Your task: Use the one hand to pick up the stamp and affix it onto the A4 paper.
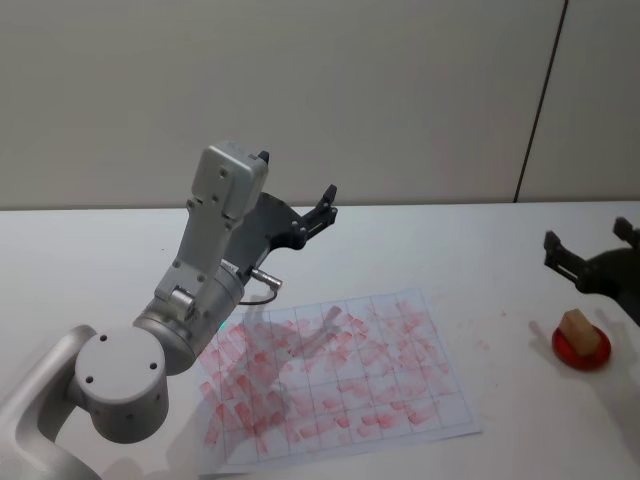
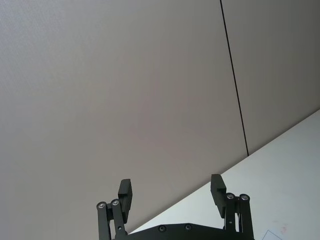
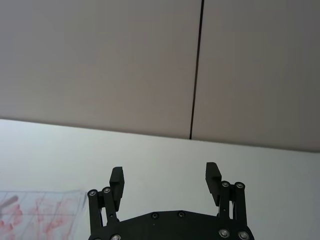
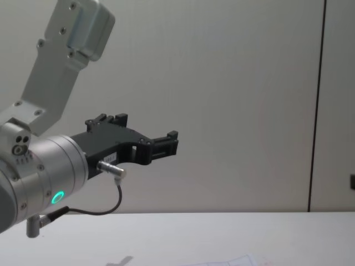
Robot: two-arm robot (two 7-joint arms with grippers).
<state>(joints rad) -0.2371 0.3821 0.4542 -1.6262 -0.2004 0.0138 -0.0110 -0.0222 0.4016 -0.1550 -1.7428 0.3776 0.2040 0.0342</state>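
White tabletop (image 1: 450, 240) runs back to a plain beige wall (image 1: 350, 90) with one dark seam. I see the A4 paper (image 1: 400, 370) lying flat at centre, its grid crowded with red prints. Well to its right the stamp (image 1: 579, 329) sits on a small red pad (image 1: 560, 346), apart from the sheet. My right claw (image 1: 588, 236) hangs near the pad's far side, spread wide and empty. My left claw (image 2: 170, 187) is raised toward the wall, also wide and empty, and its arm hides the sheet's left edge in the head view.

tan stamp (image 1: 584, 330), red dish (image 1: 568, 350), white paper (image 1: 400, 365) with grey grid and red prints, white table (image 1: 470, 250), silver-grey arm (image 1: 213, 235), black left pincer (image 2: 170, 186)
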